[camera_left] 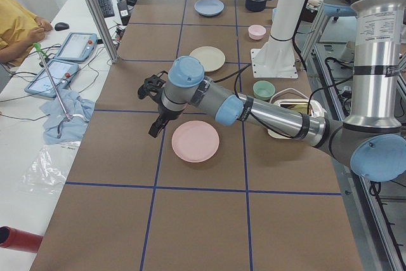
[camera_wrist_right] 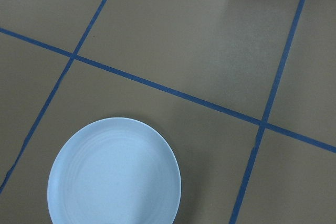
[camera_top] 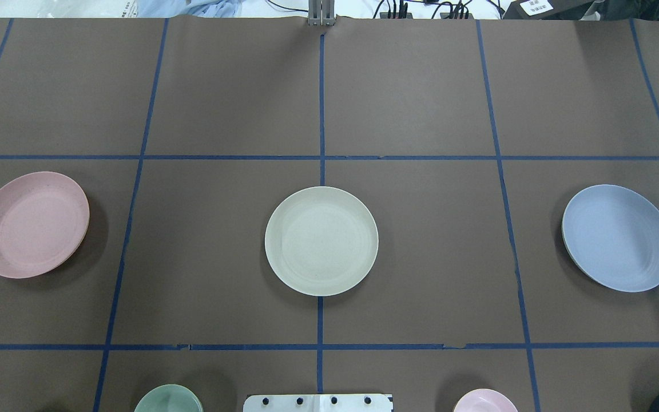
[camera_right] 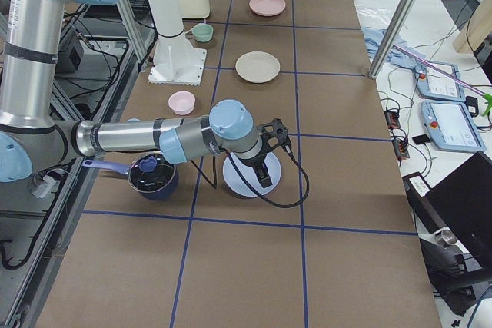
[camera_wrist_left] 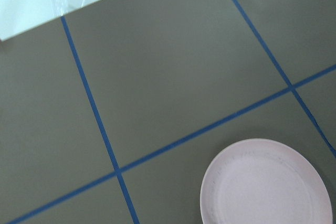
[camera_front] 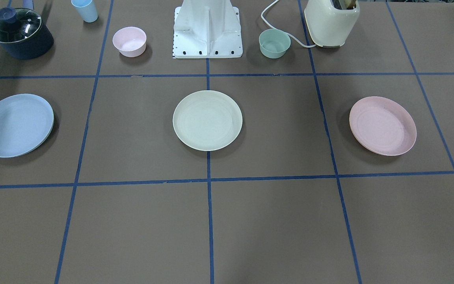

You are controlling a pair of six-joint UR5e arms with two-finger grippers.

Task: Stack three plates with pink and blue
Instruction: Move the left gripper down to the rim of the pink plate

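Left jaws first, on the near arm (camera_left: 266, 113) in the left side view. They point down above the table (camera_top: 409, 252), just beside the pink plate (camera_left: 195, 141) on its outer side, not touching it. They are wide open, and they show only in that side view. My left wrist camera looks down on brown table and blue tape lines (camera_wrist_left: 103, 129), with the pink plate at the lower right corner.

Right jaws are on the near arm (camera_right: 131, 137) in the right side view. They also point down and, from that angle, sit in front of the blue plate (camera_wrist_right: 114, 174), hiding part of it. Wide open here too. My right wrist camera has the blue plate at lower left.

All three plates lie flat in one row across the table's middle band. Pink is on my left, the cream plate (camera_top: 321, 240) is dead centre on the middle tape line, and blue is on my right. They are well apart, none stacked yet.

Nearer my base (camera_front: 207, 35), the mint bowl (camera_front: 274, 43) is on my left side and the pink bowl (camera_front: 129, 41) on my right. Cream toaster (camera_front: 331, 21) with a white cord stands just beyond the mint bowl. Dark pot (camera_front: 20, 35) with a glass lid and a pale blue cup (camera_front: 85, 10) are out past the pink bowl. Operator in yellow (camera_left: 16, 23) sits at the side bench.
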